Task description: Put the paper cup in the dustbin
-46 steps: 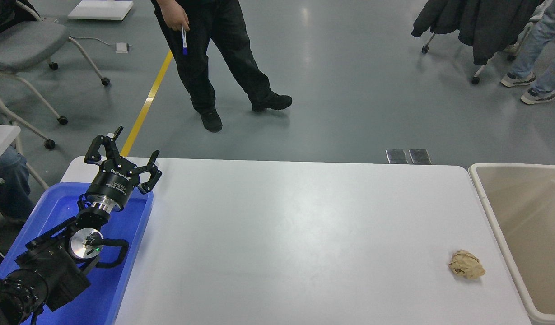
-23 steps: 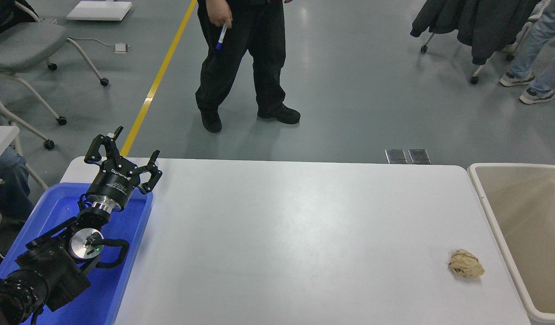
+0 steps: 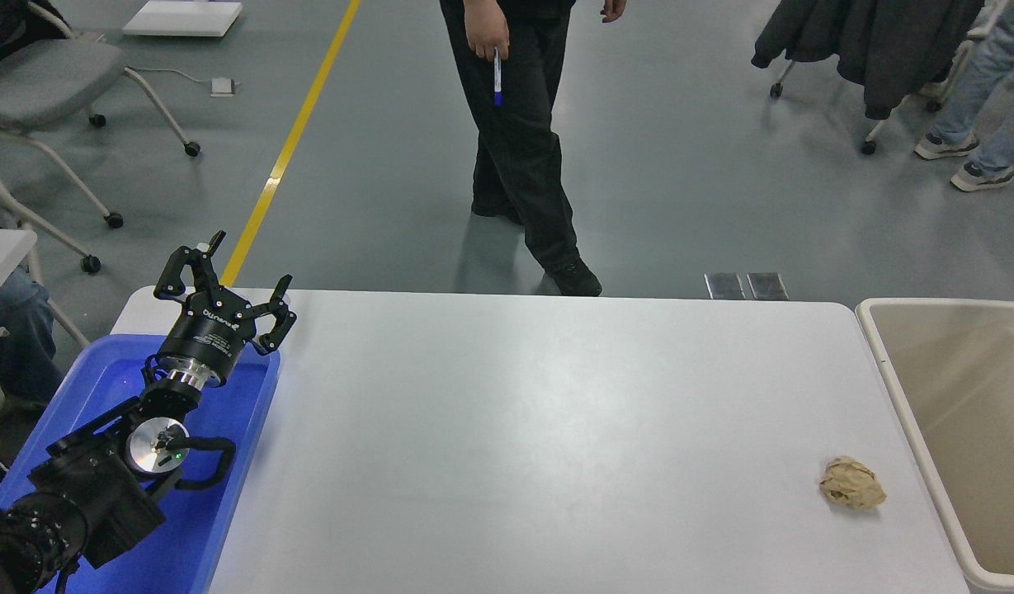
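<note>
The paper cup is out of view. The beige dustbin (image 3: 886,363) stands against the table's right end, and what I see of its inside holds nothing. My left gripper (image 3: 226,276) is parked open and empty above the far end of a blue tray at the lower left. My right arm and gripper are out of view.
A crumpled brown paper ball (image 3: 852,483) lies on the white table (image 3: 540,429) near its right edge, beside the dustbin. The blue tray (image 3: 209,511) sits at the table's left end. A person (image 3: 523,148) holding a pen walks along the far side. Chairs stand at the left and back right.
The person on the far side has walked to the right and closer to the table. My left arm, the paper ball and the dustbin have not moved.
</note>
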`<action>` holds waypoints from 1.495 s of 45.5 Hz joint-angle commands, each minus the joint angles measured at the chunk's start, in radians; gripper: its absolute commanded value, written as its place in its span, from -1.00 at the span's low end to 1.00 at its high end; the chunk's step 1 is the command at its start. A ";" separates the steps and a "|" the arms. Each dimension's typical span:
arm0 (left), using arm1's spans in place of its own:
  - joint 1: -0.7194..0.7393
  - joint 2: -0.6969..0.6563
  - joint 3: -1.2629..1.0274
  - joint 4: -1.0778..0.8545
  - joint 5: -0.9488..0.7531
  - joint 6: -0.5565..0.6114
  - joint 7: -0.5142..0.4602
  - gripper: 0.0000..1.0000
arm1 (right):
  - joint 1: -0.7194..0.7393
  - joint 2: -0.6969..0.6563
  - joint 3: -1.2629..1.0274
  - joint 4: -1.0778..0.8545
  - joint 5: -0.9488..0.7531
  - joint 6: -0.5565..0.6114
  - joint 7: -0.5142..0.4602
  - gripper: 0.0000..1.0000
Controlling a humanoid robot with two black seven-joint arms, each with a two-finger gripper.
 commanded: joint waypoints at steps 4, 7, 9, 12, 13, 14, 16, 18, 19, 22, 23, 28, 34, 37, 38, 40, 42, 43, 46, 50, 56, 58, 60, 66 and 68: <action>0.000 0.000 0.001 0.000 0.000 0.000 0.000 1.00 | -0.102 0.116 0.083 -0.069 -0.037 -0.083 -0.023 -1.00; 0.000 0.000 -0.001 0.000 0.000 0.002 0.000 1.00 | -0.131 0.137 0.084 -0.094 -0.069 -0.075 -0.017 -1.00; 0.000 0.000 0.001 0.000 0.000 0.002 0.000 1.00 | -0.138 0.145 0.084 -0.106 -0.082 -0.075 -0.017 -1.00; 0.000 0.000 0.001 0.000 0.000 0.002 0.000 1.00 | -0.141 0.151 0.084 -0.112 -0.088 -0.079 -0.019 -1.00; 0.000 0.000 0.001 0.000 0.000 0.002 0.000 1.00 | -0.142 0.152 0.084 -0.112 -0.089 -0.081 -0.020 -1.00; 0.000 0.000 0.001 0.000 0.000 0.002 0.000 1.00 | -0.144 0.152 0.085 -0.112 -0.089 -0.084 -0.023 -1.00; 0.000 0.000 0.001 0.000 0.000 0.002 0.000 1.00 | -0.144 0.155 0.090 -0.114 -0.088 -0.089 -0.026 -1.00; 0.000 0.000 -0.001 0.000 0.000 0.002 0.000 1.00 | -0.144 0.157 0.097 -0.117 -0.083 -0.093 -0.030 -1.00; 0.000 0.000 0.001 0.000 0.000 0.002 0.000 1.00 | -0.144 0.159 0.108 -0.120 -0.082 -0.098 -0.031 -1.00; 0.000 0.000 0.001 0.000 0.000 0.002 0.000 1.00 | -0.144 0.163 0.152 -0.125 -0.082 -0.113 -0.043 -1.00; 0.000 0.000 -0.001 0.000 0.000 0.002 0.000 1.00 | -0.144 0.165 0.171 -0.125 -0.083 -0.115 -0.046 -1.00; 0.000 0.000 0.001 0.000 0.000 0.002 0.000 1.00 | -0.145 0.166 0.260 -0.123 -0.086 -0.112 -0.053 -1.00; 0.000 0.000 0.001 0.000 0.000 0.002 0.000 1.00 | -0.154 0.197 0.333 -0.123 -0.080 -0.104 -0.053 -1.00; 0.000 0.000 -0.001 0.000 0.000 0.002 0.000 1.00 | -0.158 0.197 0.381 -0.123 -0.079 -0.090 -0.053 -1.00; 0.000 0.000 0.001 0.000 0.000 0.002 0.000 1.00 | -0.162 0.200 0.396 -0.123 -0.080 -0.080 -0.053 -1.00; 0.000 0.000 0.001 0.000 0.000 0.002 0.000 1.00 | -0.173 0.205 0.422 -0.123 -0.082 -0.055 -0.053 -1.00; 0.000 0.000 0.001 0.000 0.000 0.002 0.000 1.00 | -0.181 0.211 0.436 -0.123 -0.088 -0.035 -0.051 -1.00; 0.000 0.000 0.001 0.000 0.000 0.002 0.000 1.00 | -0.182 0.214 0.438 -0.125 -0.088 -0.030 -0.050 -1.00; 0.000 0.000 0.001 0.000 0.000 0.002 0.000 1.00 | -0.185 0.225 0.439 -0.125 -0.088 -0.021 -0.042 -1.00; 0.000 0.000 0.001 0.000 0.000 0.002 0.000 1.00 | -0.200 0.238 0.444 -0.125 -0.086 -0.003 -0.036 -1.00; 0.000 0.000 0.001 0.000 0.000 0.002 0.000 1.00 | -0.210 0.263 0.446 -0.138 -0.086 0.005 -0.022 -1.00; 0.000 0.000 0.001 0.000 0.000 0.002 0.000 1.00 | -0.217 0.274 0.444 -0.146 -0.086 0.002 -0.019 -1.00; 0.000 0.000 0.001 0.000 0.000 0.002 0.000 1.00 | -0.233 0.290 0.444 -0.149 -0.086 -0.003 -0.008 -1.00; 0.000 0.000 0.001 0.000 0.000 0.002 0.000 1.00 | -0.263 0.315 0.445 -0.152 -0.086 -0.006 0.007 -1.00; 0.000 0.000 0.001 0.000 0.000 0.002 0.000 1.00 | -0.271 0.320 0.444 -0.157 -0.086 -0.006 0.007 -1.00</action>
